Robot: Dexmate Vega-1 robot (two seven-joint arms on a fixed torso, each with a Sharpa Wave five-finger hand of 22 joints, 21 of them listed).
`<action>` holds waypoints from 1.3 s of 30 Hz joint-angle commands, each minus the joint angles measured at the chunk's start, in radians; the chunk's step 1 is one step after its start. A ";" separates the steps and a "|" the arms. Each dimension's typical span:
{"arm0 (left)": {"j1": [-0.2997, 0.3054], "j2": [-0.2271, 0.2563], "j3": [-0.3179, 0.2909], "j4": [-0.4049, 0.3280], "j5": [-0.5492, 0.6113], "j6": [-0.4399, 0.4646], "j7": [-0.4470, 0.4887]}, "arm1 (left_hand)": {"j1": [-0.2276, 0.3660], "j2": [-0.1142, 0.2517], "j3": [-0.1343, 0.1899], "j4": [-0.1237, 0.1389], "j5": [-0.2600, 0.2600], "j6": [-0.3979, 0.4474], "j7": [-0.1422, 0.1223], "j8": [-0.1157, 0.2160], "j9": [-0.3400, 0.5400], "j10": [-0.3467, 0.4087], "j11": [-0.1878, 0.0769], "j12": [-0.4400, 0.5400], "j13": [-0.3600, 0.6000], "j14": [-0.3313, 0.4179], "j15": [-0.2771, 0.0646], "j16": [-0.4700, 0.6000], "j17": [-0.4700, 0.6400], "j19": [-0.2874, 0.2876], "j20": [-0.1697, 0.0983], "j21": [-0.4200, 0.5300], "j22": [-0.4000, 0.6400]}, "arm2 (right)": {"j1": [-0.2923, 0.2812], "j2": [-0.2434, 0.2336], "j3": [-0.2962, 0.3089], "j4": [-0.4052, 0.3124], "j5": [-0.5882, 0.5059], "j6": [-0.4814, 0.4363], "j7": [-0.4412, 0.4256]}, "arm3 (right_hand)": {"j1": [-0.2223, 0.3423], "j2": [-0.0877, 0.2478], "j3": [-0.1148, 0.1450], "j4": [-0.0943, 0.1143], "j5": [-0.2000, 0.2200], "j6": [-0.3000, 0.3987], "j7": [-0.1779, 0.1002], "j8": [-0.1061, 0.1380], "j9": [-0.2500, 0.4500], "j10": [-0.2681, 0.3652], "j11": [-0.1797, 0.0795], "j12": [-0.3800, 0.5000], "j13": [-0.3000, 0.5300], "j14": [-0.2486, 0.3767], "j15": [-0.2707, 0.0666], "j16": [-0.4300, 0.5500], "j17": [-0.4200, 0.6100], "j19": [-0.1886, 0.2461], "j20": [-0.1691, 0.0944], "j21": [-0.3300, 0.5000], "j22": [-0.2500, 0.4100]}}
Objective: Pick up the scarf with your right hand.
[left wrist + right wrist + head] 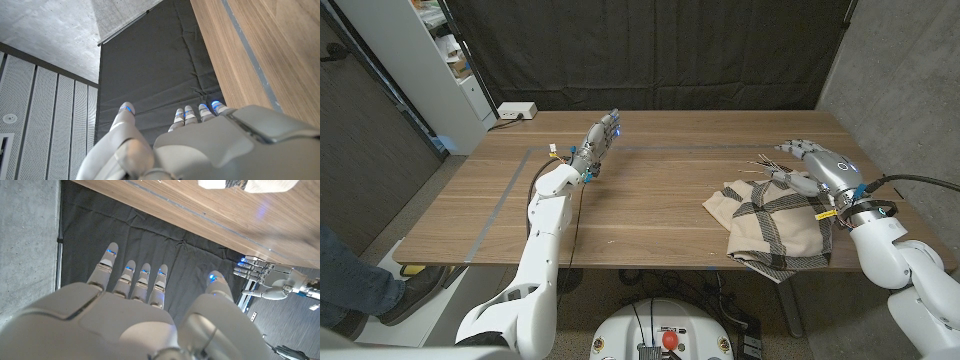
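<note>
A beige scarf (775, 224) with dark plaid stripes lies crumpled on the wooden table (650, 210) near its right front edge, and a bit of it (245, 184) shows in the right wrist view. My right hand (810, 163) hovers just past the scarf's far right corner, fingers spread and holding nothing; its palm (135, 315) fills the right wrist view. My left hand (600, 140) stands upright over the table's far left middle, fingers straight and together, empty, and its palm (200, 145) appears in the left wrist view.
Grey tape marks a rectangle on the table (510, 185). A white power strip (516, 111) sits at the far left corner by a white shelf unit (430, 60). A person's leg and shoe (360, 290) are at the left edge. A black curtain (650, 50) hangs behind.
</note>
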 commanded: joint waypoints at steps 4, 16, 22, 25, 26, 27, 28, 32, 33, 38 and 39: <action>-0.016 -0.002 -0.009 0.021 0.012 -0.004 -0.005 | 0.003 0.012 0.000 -0.003 -0.006 0.005 0.002 0.005 0.004 0.000 0.004 -0.001 0.004 -0.005 0.004 0.003 0.003 -0.056 0.009 0.000 0.002 | -0.014 -0.014 -0.013 0.002 -0.013 -0.030 0.019 | 0.012 -0.013 -0.005 -0.006 0.011 -0.018 0.006 -0.009 0.005 -0.012 0.008 -0.006 0.002 -0.018 -0.001 -0.004 -0.001 0.021 -0.002 0.010 0.002; -0.023 -0.002 -0.010 0.022 0.019 -0.001 -0.009 | 0.003 0.013 0.000 -0.003 -0.006 0.008 0.002 0.006 0.004 0.000 0.004 -0.001 0.004 -0.005 0.004 0.003 0.003 -0.058 0.013 0.000 0.002 | -0.027 -0.016 -0.026 -0.011 -0.031 -0.068 0.051 | 0.020 -0.018 -0.007 -0.009 0.017 -0.040 0.002 -0.017 0.005 -0.023 0.015 -0.008 0.003 -0.035 0.007 -0.009 -0.001 0.028 -0.001 0.011 0.002; -0.033 -0.002 -0.008 0.035 0.020 -0.003 -0.018 | 0.003 0.013 0.000 -0.003 -0.006 0.009 0.001 0.006 0.004 0.000 0.004 -0.001 0.004 -0.005 0.005 0.003 0.003 -0.058 0.014 0.000 0.002 | -0.047 -0.008 -0.030 -0.030 -0.038 -0.088 0.067 | 0.023 -0.022 -0.009 -0.009 0.020 -0.059 0.004 -0.023 0.005 -0.041 0.018 -0.013 0.003 -0.044 0.015 -0.011 -0.001 0.036 -0.001 0.013 0.002; -0.033 -0.002 -0.008 0.034 0.021 0.000 -0.020 | 0.003 0.013 0.000 -0.003 -0.006 0.010 0.002 0.006 0.004 0.000 0.004 -0.001 0.004 -0.005 0.005 0.003 0.003 -0.058 0.014 0.000 0.002 | -0.053 -0.007 -0.031 -0.031 -0.038 -0.091 0.067 | 0.023 -0.023 -0.009 -0.009 0.021 -0.067 0.004 -0.025 0.006 -0.044 0.023 -0.013 0.004 -0.046 0.014 -0.011 -0.001 0.039 -0.001 0.014 0.003; -0.032 -0.002 -0.007 0.032 0.023 0.001 -0.019 | 0.003 0.013 0.000 -0.003 -0.006 0.010 0.002 0.006 0.004 0.000 0.004 -0.001 0.004 -0.004 0.005 0.003 0.003 -0.058 0.014 0.000 0.002 | -0.055 -0.006 -0.032 -0.032 -0.039 -0.093 0.067 | 0.024 -0.023 -0.010 -0.009 0.022 -0.070 0.006 -0.026 0.006 -0.046 0.022 -0.013 0.004 -0.047 0.015 -0.011 -0.001 0.040 -0.001 0.014 0.003; -0.032 -0.003 -0.007 0.031 0.024 0.001 -0.018 | 0.003 0.013 0.000 -0.003 -0.007 0.010 0.002 0.006 0.004 0.000 0.004 -0.001 0.004 -0.005 0.005 0.003 0.003 -0.058 0.015 0.000 0.002 | -0.058 -0.005 -0.032 -0.033 -0.040 -0.095 0.067 | 0.024 -0.023 -0.010 -0.009 0.022 -0.071 0.006 -0.026 0.006 -0.048 0.022 -0.014 0.004 -0.047 0.015 -0.011 -0.001 0.041 -0.001 0.014 0.003; -0.032 -0.002 -0.009 0.031 0.021 0.000 -0.021 | 0.003 0.013 0.000 -0.003 -0.007 0.010 0.001 0.006 0.004 0.000 0.004 -0.001 0.004 -0.005 0.005 0.003 0.003 -0.058 0.015 0.000 0.002 | -0.059 -0.005 -0.033 -0.033 -0.042 -0.096 0.068 | 0.024 -0.024 -0.010 -0.009 0.022 -0.075 0.005 -0.027 0.006 -0.050 0.022 -0.014 0.004 -0.048 0.015 -0.011 -0.001 0.042 -0.001 0.014 0.003; -0.031 -0.002 -0.009 0.026 0.023 0.000 -0.021 | 0.003 0.014 0.000 -0.003 -0.007 0.011 0.002 0.006 0.004 -0.001 0.005 -0.001 0.004 -0.006 0.005 0.003 0.003 -0.059 0.015 0.000 0.002 | -0.066 -0.006 -0.036 -0.035 -0.050 -0.104 0.072 | 0.026 -0.025 -0.011 -0.009 0.024 -0.085 0.006 -0.029 0.006 -0.059 0.020 -0.016 0.004 -0.053 0.016 -0.012 -0.001 0.047 -0.001 0.015 0.003; -0.030 -0.002 -0.009 0.024 0.023 0.000 -0.020 | 0.003 0.014 0.000 -0.003 -0.007 0.011 0.001 0.006 0.004 -0.001 0.005 -0.001 0.004 -0.006 0.005 0.003 0.003 -0.059 0.014 0.000 0.002 | -0.067 -0.005 -0.038 -0.036 -0.054 -0.109 0.074 | 0.026 -0.025 -0.011 -0.009 0.025 -0.085 0.006 -0.028 0.006 -0.062 0.021 -0.017 0.004 -0.053 0.016 -0.012 0.000 0.048 -0.001 0.016 0.003; -0.032 -0.002 -0.009 0.028 0.022 -0.001 -0.024 | 0.003 0.014 0.000 -0.003 -0.007 0.011 0.002 0.005 0.004 -0.001 0.004 -0.001 0.004 -0.008 0.005 0.002 0.003 -0.059 0.014 0.000 0.002 | -0.071 -0.006 -0.045 -0.037 -0.064 -0.121 0.085 | 0.028 -0.026 -0.012 -0.009 0.027 -0.095 0.005 -0.030 0.006 -0.071 0.025 -0.018 0.004 -0.056 0.015 -0.012 0.000 0.056 -0.001 0.017 0.003; -0.032 -0.002 -0.009 0.029 0.021 0.000 -0.025 | 0.003 0.014 0.000 -0.003 -0.007 0.011 0.002 0.005 0.004 -0.001 0.004 -0.002 0.004 -0.007 0.004 0.002 0.003 -0.059 0.014 0.000 0.002 | -0.072 -0.007 -0.046 -0.037 -0.066 -0.123 0.085 | 0.029 -0.026 -0.012 -0.009 0.027 -0.097 0.005 -0.030 0.006 -0.072 0.025 -0.018 0.004 -0.056 0.015 -0.012 0.000 0.057 -0.002 0.017 0.003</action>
